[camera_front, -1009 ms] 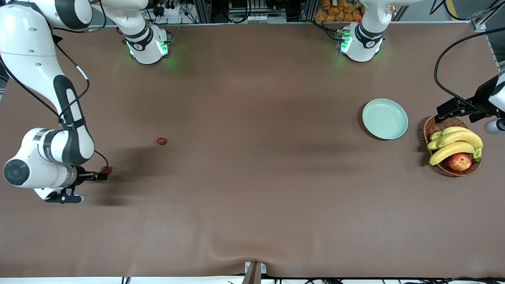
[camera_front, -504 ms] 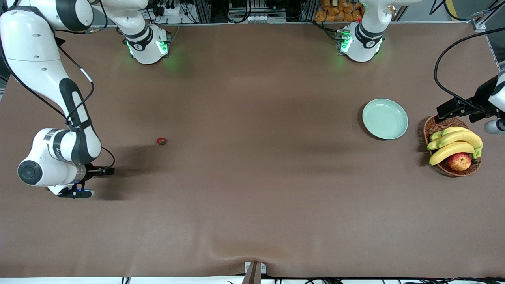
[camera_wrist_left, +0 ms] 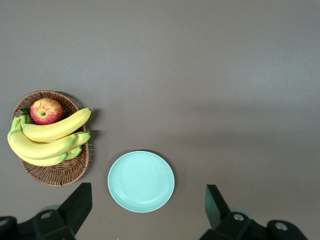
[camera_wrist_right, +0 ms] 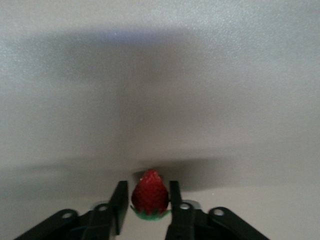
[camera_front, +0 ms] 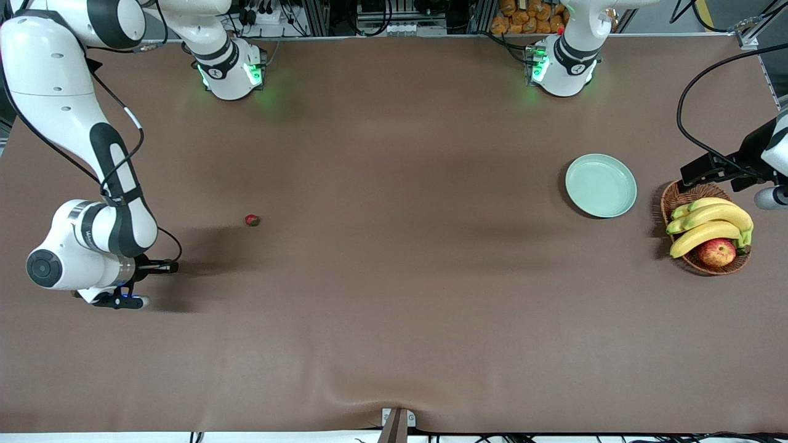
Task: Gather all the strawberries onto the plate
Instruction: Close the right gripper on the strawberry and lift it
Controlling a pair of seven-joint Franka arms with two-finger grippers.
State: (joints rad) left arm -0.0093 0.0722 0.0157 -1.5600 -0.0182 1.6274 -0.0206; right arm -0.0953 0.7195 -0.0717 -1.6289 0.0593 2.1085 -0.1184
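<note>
Right gripper [camera_wrist_right: 149, 207] low at the table's edge toward the right arm's end, jaws drawn in narrow on a strawberry [camera_wrist_right: 149, 196], one finger on each flank, green cap toward the palm, tip pointing out. Second strawberry [camera_front: 252, 219] loose on the brown table [camera_front: 394, 307], near the gripped one and a little farther from the front camera; third berry not visible. Plate [camera_front: 601, 185] bare, well apart near the left arm's end, just beside a wicker basket [camera_front: 677, 198] of bananas [camera_front: 708, 224] and an apple [camera_front: 717, 251]. Left gripper [camera_wrist_left: 149, 220] waiting above the plate, jaws spread wide, nothing held. For the lift: straight up before any sideways travel, squeeze light on so small and soft a fruit, berry kept centred between the pads; risk judged as slipping out tip-first during the long carry to the plate
</note>
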